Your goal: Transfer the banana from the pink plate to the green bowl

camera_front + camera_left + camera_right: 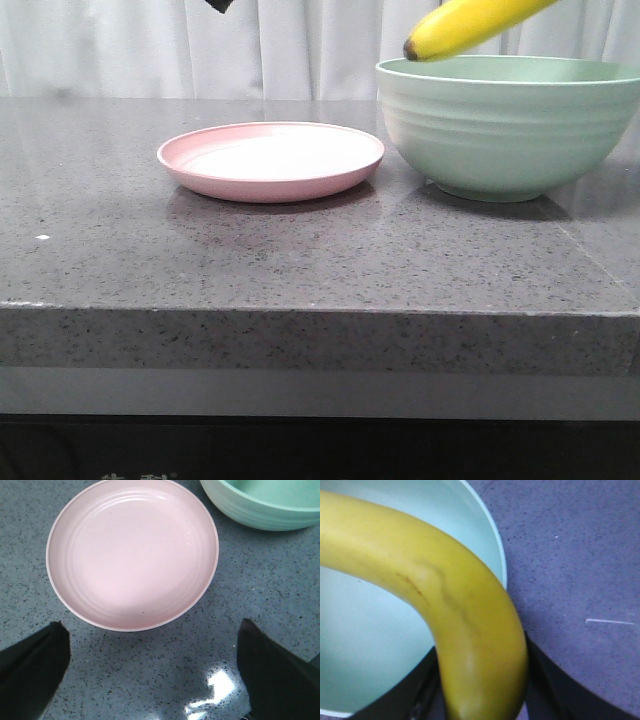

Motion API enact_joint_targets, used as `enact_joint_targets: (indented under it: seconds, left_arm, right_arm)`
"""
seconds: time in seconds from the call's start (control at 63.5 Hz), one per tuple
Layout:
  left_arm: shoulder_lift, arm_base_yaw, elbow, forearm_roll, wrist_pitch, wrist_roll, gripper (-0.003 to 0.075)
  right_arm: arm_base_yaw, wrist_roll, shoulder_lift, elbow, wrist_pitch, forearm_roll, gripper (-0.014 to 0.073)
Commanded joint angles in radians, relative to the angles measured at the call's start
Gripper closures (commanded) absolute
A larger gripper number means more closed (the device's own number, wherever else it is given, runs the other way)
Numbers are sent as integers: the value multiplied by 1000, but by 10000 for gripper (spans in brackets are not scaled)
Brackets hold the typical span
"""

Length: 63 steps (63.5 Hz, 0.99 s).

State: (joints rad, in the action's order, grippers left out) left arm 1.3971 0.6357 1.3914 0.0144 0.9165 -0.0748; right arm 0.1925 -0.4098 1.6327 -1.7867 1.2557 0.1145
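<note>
The yellow banana (470, 25) with its dark tip hangs in the air above the rim of the green bowl (510, 125) at the right. In the right wrist view the banana (445, 605) fills the frame over the bowl's inside (365, 645), and my right gripper (482, 700) is shut on its near end. The right gripper itself is out of the front view. The pink plate (270, 158) lies empty at mid-table. My left gripper (152, 665) is open and empty, high above the counter just beside the plate (132, 555); the bowl's rim (265, 510) shows beyond.
The grey speckled counter (300, 260) ends in a front edge close to the camera. A white curtain (300, 45) hangs behind. A dark bit of the left arm (220, 5) shows at the top edge.
</note>
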Motion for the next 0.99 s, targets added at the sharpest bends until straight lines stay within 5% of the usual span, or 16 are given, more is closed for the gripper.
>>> enact_joint_targets:
  seconds: [0.0, 0.347, 0.977]
  left_arm:
    - [-39, 8, 30, 1, -58, 11, 57]
    - [-39, 8, 30, 1, -58, 11, 57]
    - [-39, 8, 30, 1, -58, 11, 57]
  right_arm:
    - [-6, 2, -17, -32, -27, -61, 582]
    - [-6, 2, 48, -32, 13, -93, 567]
    - [-6, 123, 47, -33, -4, 65, 140]
